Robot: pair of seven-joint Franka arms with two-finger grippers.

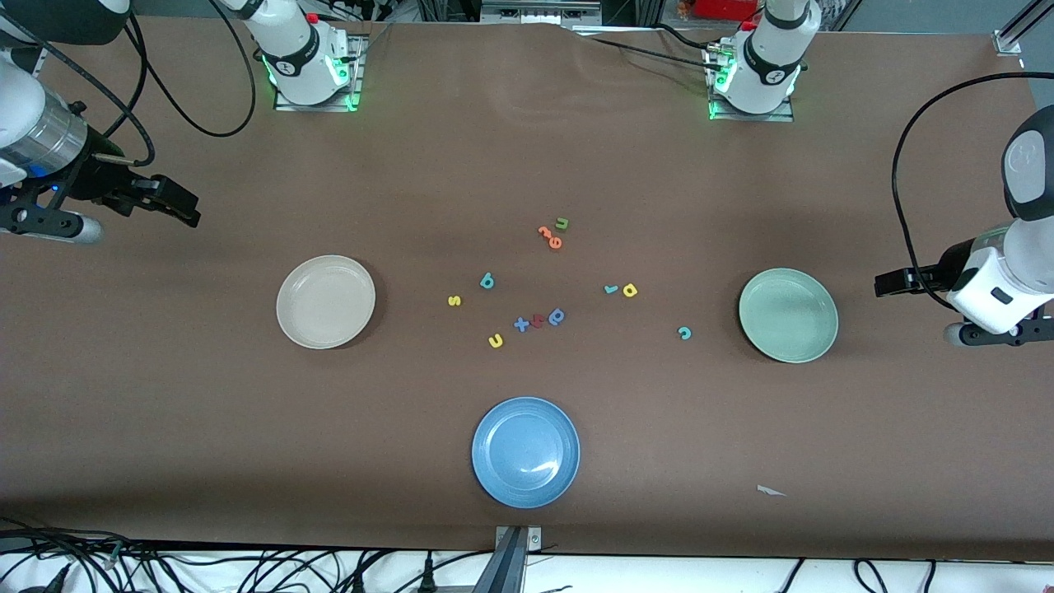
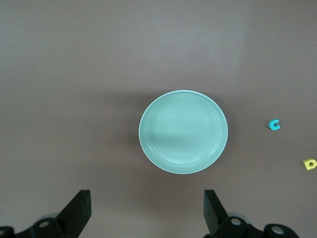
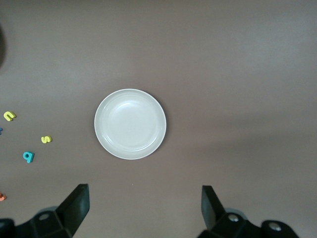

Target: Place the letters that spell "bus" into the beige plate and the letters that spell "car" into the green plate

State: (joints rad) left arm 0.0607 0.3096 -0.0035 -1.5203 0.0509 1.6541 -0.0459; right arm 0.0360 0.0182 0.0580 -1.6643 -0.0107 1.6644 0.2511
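Note:
The beige plate [image 1: 325, 301] [image 3: 130, 124] lies empty toward the right arm's end, the green plate [image 1: 788, 315] [image 2: 183, 131] empty toward the left arm's end. Between them on the table lie the teal b [image 1: 487, 282], yellow s [image 1: 454, 301], yellow u [image 1: 495, 341], teal r [image 1: 610, 289], yellow a [image 1: 630, 290] and teal c [image 1: 684, 333]. My right gripper [image 1: 185, 206] [image 3: 145, 206] hangs open and empty over bare table outside the beige plate. My left gripper [image 1: 885, 284] [image 2: 147, 208] hangs open and empty over bare table outside the green plate.
A blue plate [image 1: 525, 451] sits nearest the front camera. Orange letters [image 1: 550, 236] and a green u [image 1: 562, 223] lie toward the bases. A blue cross [image 1: 521, 324], a red letter [image 1: 537, 320] and a dark blue a [image 1: 557, 316] cluster beside the yellow u.

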